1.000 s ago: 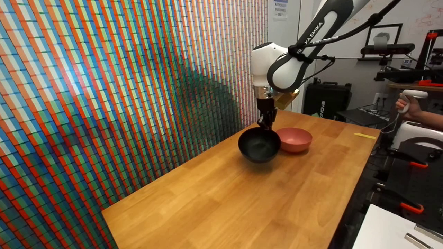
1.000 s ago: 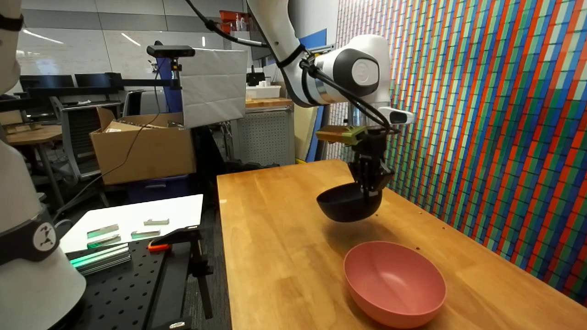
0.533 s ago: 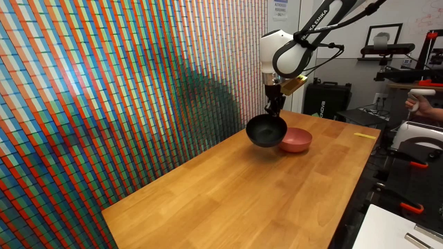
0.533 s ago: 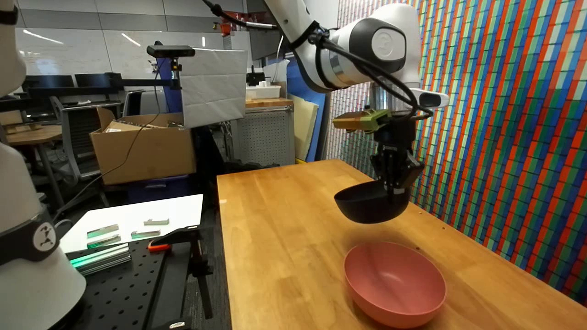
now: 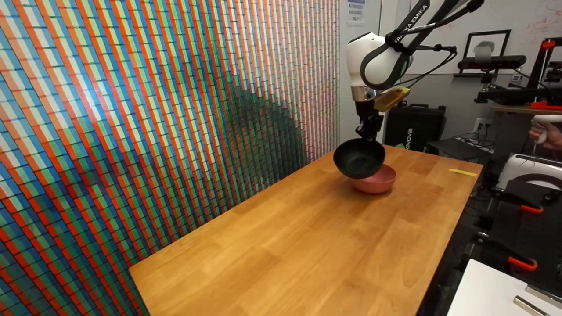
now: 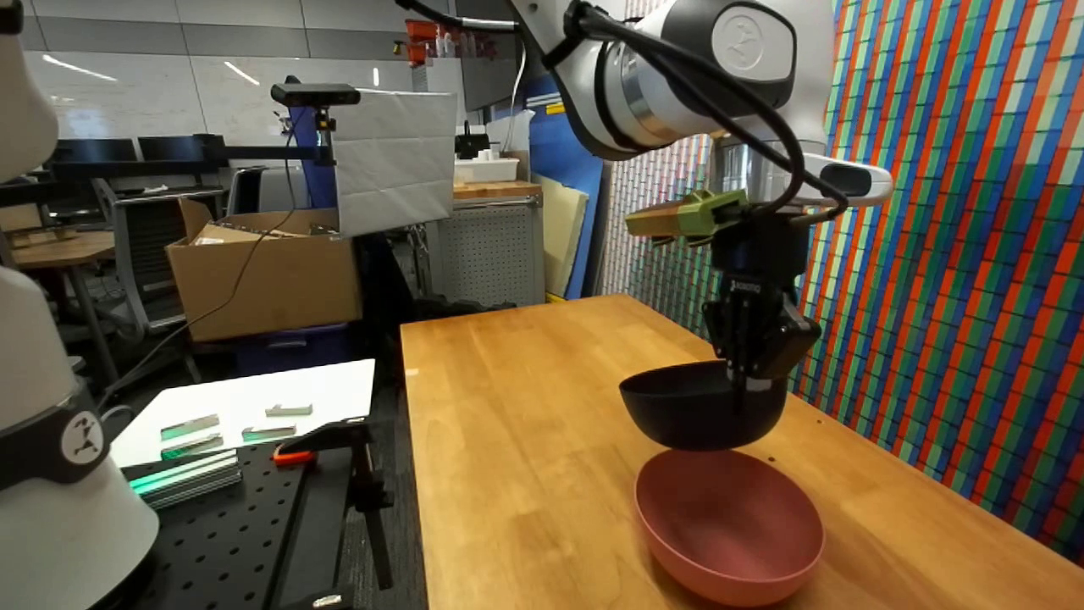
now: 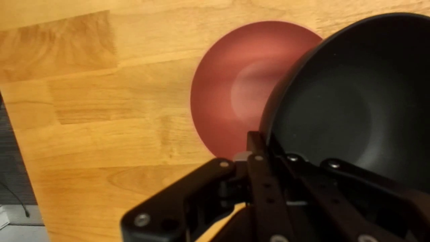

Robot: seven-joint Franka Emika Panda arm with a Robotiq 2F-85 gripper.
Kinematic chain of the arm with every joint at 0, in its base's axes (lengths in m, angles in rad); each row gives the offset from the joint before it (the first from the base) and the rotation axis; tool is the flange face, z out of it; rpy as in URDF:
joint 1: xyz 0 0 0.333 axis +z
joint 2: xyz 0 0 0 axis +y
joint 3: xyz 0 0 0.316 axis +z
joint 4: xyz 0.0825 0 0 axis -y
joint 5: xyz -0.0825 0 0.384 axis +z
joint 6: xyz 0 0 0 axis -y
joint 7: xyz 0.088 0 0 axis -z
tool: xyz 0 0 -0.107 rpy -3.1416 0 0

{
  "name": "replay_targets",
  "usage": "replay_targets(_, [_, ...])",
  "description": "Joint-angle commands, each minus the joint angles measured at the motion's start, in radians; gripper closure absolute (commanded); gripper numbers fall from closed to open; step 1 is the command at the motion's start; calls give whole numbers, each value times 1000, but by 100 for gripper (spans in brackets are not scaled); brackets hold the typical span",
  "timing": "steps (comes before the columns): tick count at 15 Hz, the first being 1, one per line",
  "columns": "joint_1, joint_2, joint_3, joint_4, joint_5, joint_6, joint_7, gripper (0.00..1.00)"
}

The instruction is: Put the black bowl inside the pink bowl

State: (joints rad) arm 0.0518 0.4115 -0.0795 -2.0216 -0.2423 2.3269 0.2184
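Wrist view: pink bowl point(image 7: 231, 84) partly behind black bowl point(image 7: 339, 107), table point(image 7: 111, 101) around.

The black bowl point(image 6: 686, 417) hangs tilted — seemingly partly over the pink bowl point(image 6: 730, 527), which sits upright.

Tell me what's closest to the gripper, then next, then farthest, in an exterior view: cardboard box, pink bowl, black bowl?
1. Black bowl: its rim is pinched in the gripper.
2. Pink bowl: lower down, on the table.
3. Cardboard box: beyond the table, at the picture's left.
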Motion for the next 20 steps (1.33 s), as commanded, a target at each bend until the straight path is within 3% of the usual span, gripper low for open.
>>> replay_targets(1, [-28, -62, -10, -65, 17, -24, -30, 96])
replay_targets(10, [-65, -30, -16, -83, 25, -1, -40, 96])
replay_targets(20, [-74, 40, -25, 1, 37, -9, -49, 96])
